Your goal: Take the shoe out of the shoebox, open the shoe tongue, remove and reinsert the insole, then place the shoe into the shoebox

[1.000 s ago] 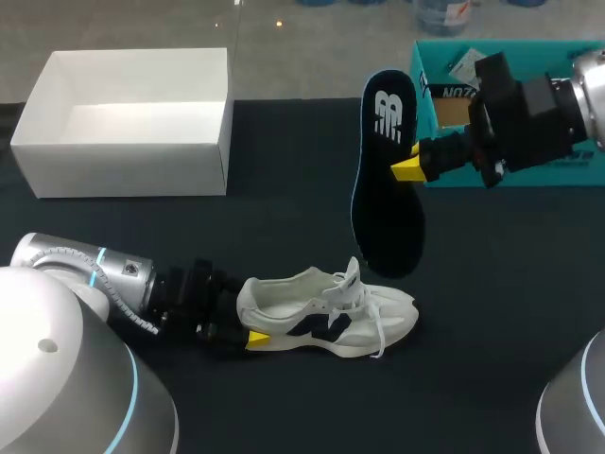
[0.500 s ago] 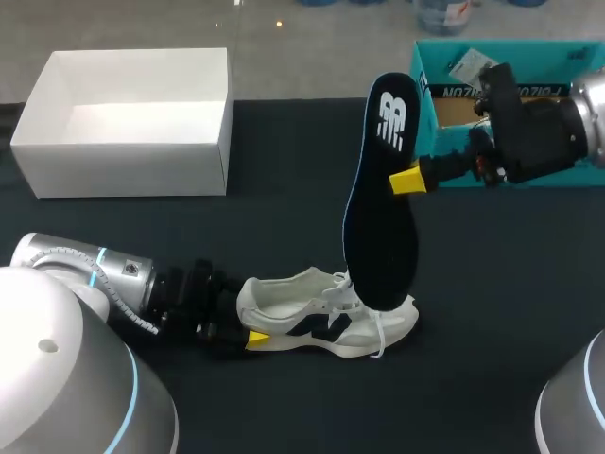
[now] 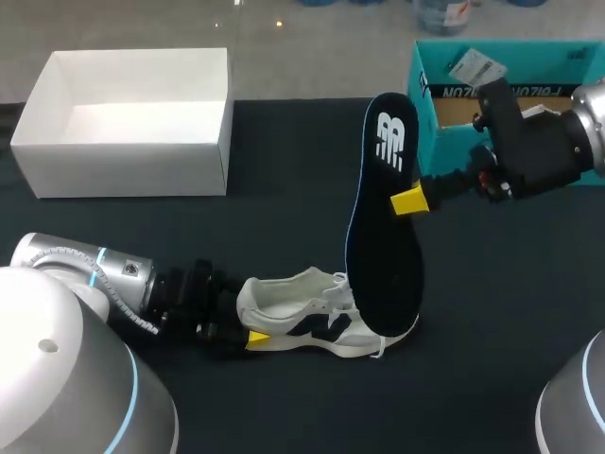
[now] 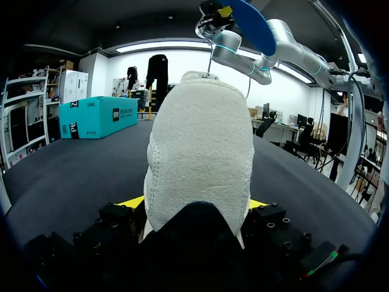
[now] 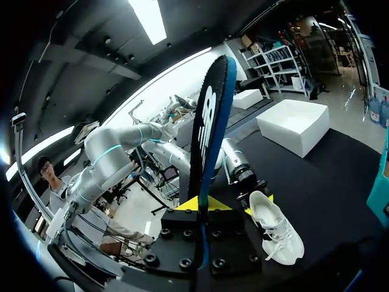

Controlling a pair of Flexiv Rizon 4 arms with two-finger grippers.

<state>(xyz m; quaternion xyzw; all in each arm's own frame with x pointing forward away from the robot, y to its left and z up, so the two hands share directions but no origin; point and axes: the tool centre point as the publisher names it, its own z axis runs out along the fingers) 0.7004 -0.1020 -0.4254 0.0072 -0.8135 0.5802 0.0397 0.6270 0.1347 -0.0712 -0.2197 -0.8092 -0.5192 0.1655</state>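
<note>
Black table (image 3: 284,151): white box (image 3: 128,123) far left, teal box (image 3: 529,76) far right. Left gripper (image 3: 244,323), low and near, clamps the shoe (image 3: 317,317) by its heel. Right gripper (image 3: 408,200) pinches the insole (image 3: 383,236) upright over the toe.

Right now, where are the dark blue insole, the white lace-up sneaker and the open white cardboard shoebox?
Dark blue insole (image 3: 380,251): head view, its middle.
White lace-up sneaker (image 3: 301,312): head view, side near the collar.
Open white cardboard shoebox (image 3: 123,168): head view, front wall.

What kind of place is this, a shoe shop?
Likely a robot lab workbench, not a shop: the left gripper holds a white shoe, the right gripper an insole, over a black table.
</note>
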